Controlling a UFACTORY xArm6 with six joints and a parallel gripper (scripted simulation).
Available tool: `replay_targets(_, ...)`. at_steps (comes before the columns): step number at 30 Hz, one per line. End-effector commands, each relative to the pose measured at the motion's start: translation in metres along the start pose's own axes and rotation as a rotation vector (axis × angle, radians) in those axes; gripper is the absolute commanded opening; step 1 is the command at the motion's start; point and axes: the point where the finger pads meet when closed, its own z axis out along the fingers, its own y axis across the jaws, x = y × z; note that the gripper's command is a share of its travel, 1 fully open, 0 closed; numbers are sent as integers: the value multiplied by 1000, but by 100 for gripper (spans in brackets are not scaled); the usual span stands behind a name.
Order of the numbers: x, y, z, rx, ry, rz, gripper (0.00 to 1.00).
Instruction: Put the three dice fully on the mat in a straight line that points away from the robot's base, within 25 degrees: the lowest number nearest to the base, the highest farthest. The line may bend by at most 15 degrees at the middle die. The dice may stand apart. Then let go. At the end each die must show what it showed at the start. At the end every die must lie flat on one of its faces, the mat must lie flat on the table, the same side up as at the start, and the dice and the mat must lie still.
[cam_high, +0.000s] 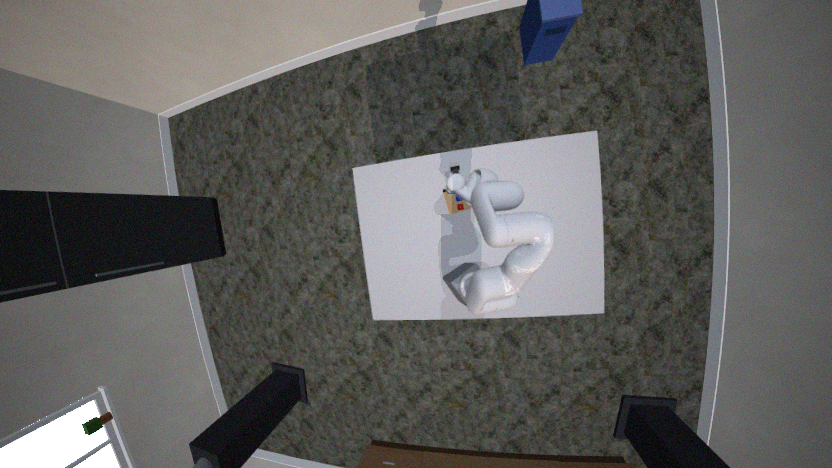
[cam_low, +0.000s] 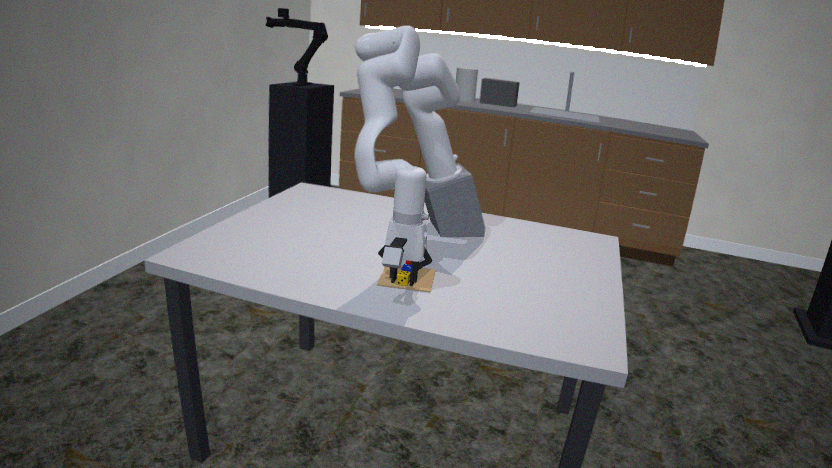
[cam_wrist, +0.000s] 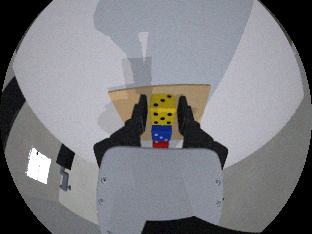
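A tan mat (cam_wrist: 196, 97) (cam_low: 427, 283) (cam_high: 448, 204) lies flat on the white table (cam_low: 290, 250). Three dice stand on it in a row. The yellow die (cam_wrist: 163, 111) (cam_low: 402, 279) is farthest from the base. The blue die (cam_wrist: 162, 135) (cam_low: 407, 268) (cam_high: 459, 199) is behind it. Only a sliver of the red die (cam_wrist: 160, 145) (cam_high: 460, 206) shows, nearest the base. My gripper (cam_wrist: 162, 102) (cam_low: 404, 278) points straight down with a finger on each side of the yellow die. The fingers stand slightly apart from the die's sides, so the gripper is open. The die rests on the mat. In the top view the wrist hides the yellow die.
The arm's grey base (cam_low: 456, 203) stands on the table behind the mat. A black pedestal with a camera arm (cam_low: 299, 133) stands beyond the table's far left corner. Kitchen cabinets (cam_low: 581, 174) line the back wall.
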Motion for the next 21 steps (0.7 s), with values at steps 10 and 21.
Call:
replay_targets(10,2,0,-3,0,3,0,47)
replay_targets(21,1,0,-35,0,3,0,47)
